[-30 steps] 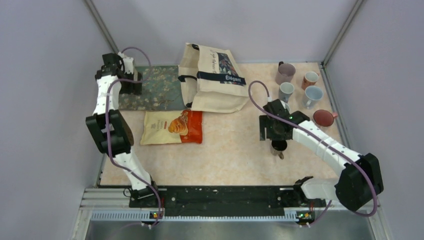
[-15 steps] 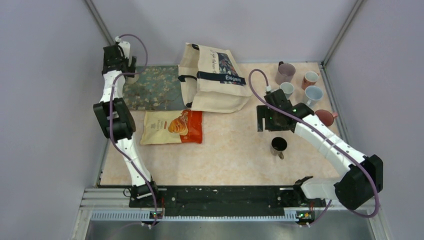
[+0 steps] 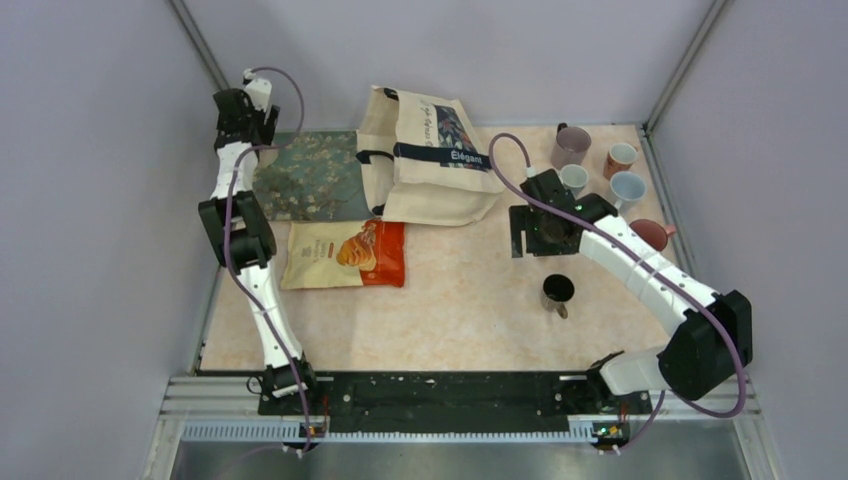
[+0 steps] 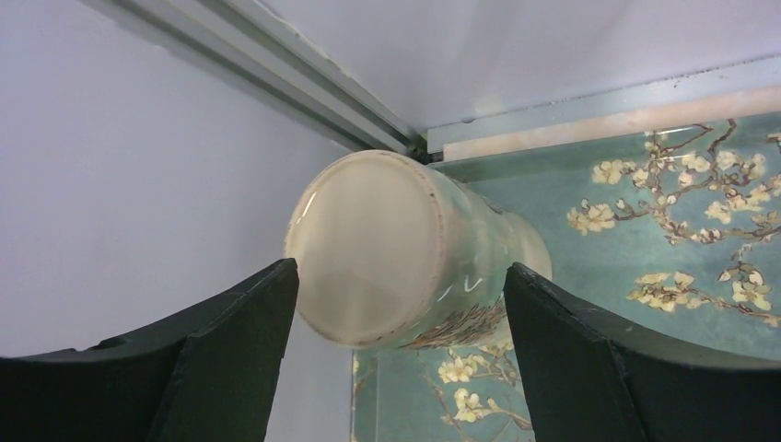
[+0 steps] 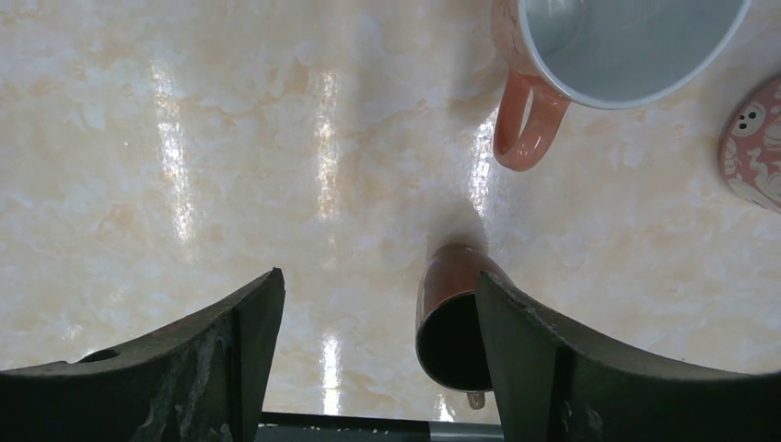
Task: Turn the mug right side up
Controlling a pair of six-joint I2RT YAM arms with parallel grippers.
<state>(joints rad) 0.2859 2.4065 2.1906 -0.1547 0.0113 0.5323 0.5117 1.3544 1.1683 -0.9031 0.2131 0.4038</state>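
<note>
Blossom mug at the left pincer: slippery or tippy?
Glossy glaze on the mug shows highlights, so probably slippery. Looks rigid ceramic, likely breakable if dropped. Tall, base up on the floral mat, it may tip if nudged.

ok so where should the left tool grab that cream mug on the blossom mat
Across the body wall just below the upturned base, coming down from above. The cream mug appears to sit base-up on the blossom mat. Its round sides look free, and no handle shows from here. The left tool is open, with a finger showing on either side.
</note>
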